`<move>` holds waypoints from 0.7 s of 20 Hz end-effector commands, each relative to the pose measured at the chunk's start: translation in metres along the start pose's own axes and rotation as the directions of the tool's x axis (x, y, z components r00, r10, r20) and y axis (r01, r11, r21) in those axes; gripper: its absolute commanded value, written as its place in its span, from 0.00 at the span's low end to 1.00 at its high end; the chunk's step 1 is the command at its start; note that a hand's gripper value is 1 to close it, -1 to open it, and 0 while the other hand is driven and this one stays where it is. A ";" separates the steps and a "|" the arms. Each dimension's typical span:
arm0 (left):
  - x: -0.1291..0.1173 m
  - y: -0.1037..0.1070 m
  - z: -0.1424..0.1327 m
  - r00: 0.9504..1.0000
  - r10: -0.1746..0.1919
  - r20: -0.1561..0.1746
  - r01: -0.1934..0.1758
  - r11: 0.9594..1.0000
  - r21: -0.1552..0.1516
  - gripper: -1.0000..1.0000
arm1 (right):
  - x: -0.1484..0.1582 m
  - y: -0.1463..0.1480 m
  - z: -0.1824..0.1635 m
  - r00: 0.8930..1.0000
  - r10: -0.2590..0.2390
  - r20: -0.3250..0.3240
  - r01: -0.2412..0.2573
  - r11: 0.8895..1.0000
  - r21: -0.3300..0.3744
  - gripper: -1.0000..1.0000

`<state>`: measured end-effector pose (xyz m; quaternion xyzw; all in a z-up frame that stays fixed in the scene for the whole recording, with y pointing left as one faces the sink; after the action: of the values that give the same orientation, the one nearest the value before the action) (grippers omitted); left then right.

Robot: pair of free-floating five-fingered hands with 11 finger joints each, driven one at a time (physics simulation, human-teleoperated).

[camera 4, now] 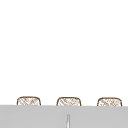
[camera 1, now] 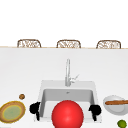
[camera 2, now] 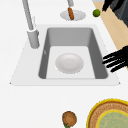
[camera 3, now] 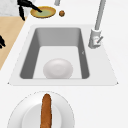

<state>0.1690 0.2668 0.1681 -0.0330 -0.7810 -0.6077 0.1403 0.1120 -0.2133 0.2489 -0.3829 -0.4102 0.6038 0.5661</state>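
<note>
Plainly, the white bowl [camera 2: 69,63] lies on the floor of the sink [camera 2: 32,72], with no hand touching it; handling looks not yet begun. The left hand [camera 2: 116,60] hovers at the sink's front edge, fingers straight and spread, holding nothing. The right hand [camera 1: 95,109] hangs at the opposite front corner, likewise empty, fingers seemingly straight. Around them the white tabletop [camera 1: 25,67] carries a yellow plate [camera 1: 12,112], a sausage [camera 1: 116,102] on a white plate and a lime [camera 1: 122,123]. Three wicker chairs [camera 1: 29,43] stand behind.

text: none legible | labels, brands: none | numbers, signs: none | checked: front, both sides, upper | surfaces carry no lettering anywhere near or far
</note>
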 end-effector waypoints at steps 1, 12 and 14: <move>-0.006 0.020 0.018 1.000 -0.009 -0.010 0.008 0.999 -0.043 0.00 | 0.000 0.000 0.000 1.000 0.000 0.000 0.000 1.000 0.000 0.50; -0.067 0.066 0.059 0.999 0.035 -0.023 -0.036 0.998 -0.051 0.00 | 0.000 0.000 0.000 1.000 -0.003 -0.001 0.003 1.000 -0.002 0.50; -0.082 0.075 0.065 0.999 0.032 -0.024 -0.033 0.998 -0.056 0.00 | 0.000 0.000 0.000 1.000 -0.003 -0.001 0.003 1.000 -0.002 0.50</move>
<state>0.2317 0.3455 0.1980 -0.0364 -0.7745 -0.6146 0.1453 0.1120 -0.2132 0.2488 -0.3833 -0.4112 0.6022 0.5669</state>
